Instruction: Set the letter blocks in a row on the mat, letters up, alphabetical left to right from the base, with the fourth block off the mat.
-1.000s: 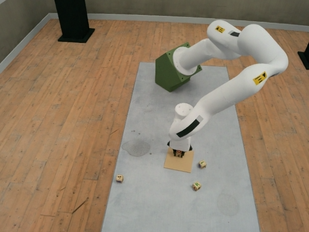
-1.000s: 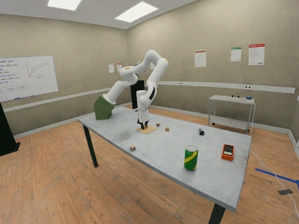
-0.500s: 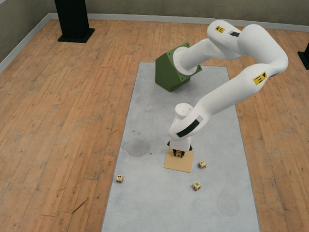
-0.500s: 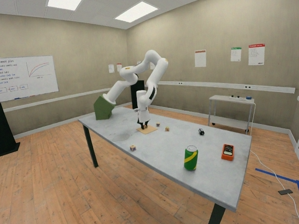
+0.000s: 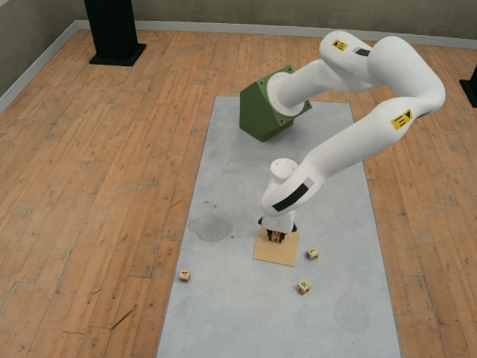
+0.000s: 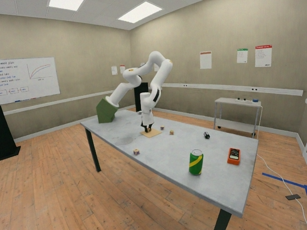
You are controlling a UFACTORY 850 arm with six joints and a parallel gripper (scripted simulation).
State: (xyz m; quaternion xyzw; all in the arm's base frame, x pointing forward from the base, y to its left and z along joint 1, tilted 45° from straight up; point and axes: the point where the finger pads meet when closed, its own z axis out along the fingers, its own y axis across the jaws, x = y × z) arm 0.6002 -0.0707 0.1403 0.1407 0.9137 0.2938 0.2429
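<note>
A tan mat (image 5: pixel 276 249) lies on the grey table; it also shows in the exterior view (image 6: pixel 150 132). My gripper (image 5: pixel 276 236) stands straight down over the mat's far edge and is shut on a wooden block with a red letter on top (image 5: pixel 276 235), which rests on or just above the mat (image 6: pixel 148 129). A block with a green L (image 5: pixel 312 253) sits on the table just right of the mat. A block with a green R (image 5: pixel 303 286) lies nearer the camera. A fourth block with a dark mark (image 5: pixel 185 274) sits near the table's left edge.
The green robot base (image 5: pixel 269 104) stands at the far end of the table. In the exterior view a green can (image 6: pixel 195 162), an orange device (image 6: pixel 233 156) and a small black object (image 6: pixel 206 135) stand on the table's other end.
</note>
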